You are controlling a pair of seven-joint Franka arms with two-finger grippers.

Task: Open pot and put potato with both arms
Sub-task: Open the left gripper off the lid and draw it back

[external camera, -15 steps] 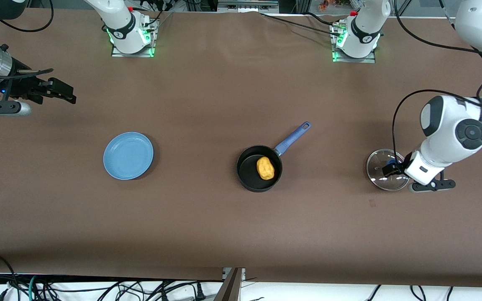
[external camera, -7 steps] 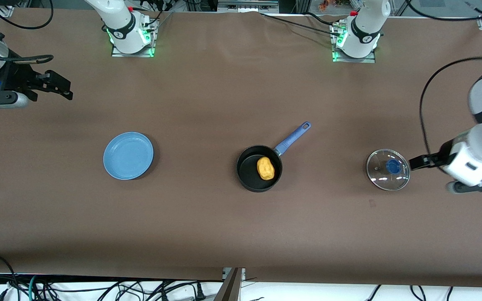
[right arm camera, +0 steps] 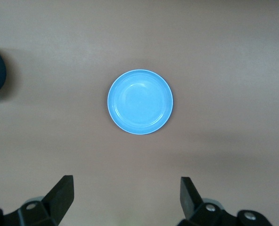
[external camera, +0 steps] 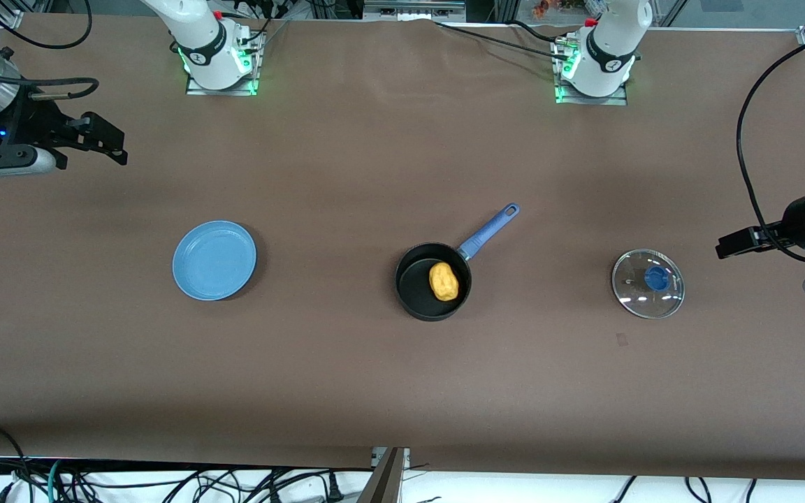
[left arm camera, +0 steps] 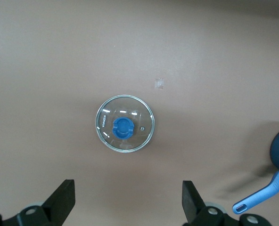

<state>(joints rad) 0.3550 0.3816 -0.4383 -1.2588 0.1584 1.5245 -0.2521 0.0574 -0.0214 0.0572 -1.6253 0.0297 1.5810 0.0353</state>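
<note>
from my remote station i read the task as finished in substance. the pot (external camera: 433, 281) stands uncovered near the middle of the surface (external camera: 374, 377), its blue handle running toward 1 o'clock in the front view, and the potato (external camera: 444, 281) lies inside it, toward the handle side of the bowl. the lid (external camera: 648, 283) rests flat on the surface toward the left arm's end, well apart from the pot at its 3 o'clock, blue knob up. the plate (external camera: 214, 260) sits bare at the pot's 9 o'clock, toward the right arm's end. i judge that nothing of the task is left except parking both arms.

the left tool (external camera: 736, 243) hangs over the surface at about 2 o'clock from the lid; its wrist view shows the two fingers (left arm camera: 62, 203) spread wide with nothing between them, and the lid (left arm camera: 125, 124) lying free below. the right tool (external camera: 98, 137) hangs over the surface at roughly 10 o'clock from the plate; its fingers (right arm camera: 62, 197) are likewise spread wide and empty, with the plate (right arm camera: 140, 101) in plain sight under them.

compared with a second ago: the left tool was then down at the lid's knob; half a second ago it had drawn off just beside the lid's rim, and now it stands clear and higher, nearer the table end. the right tool has shifted only slightly. pot, potato, lid and plate have not moved.
</note>
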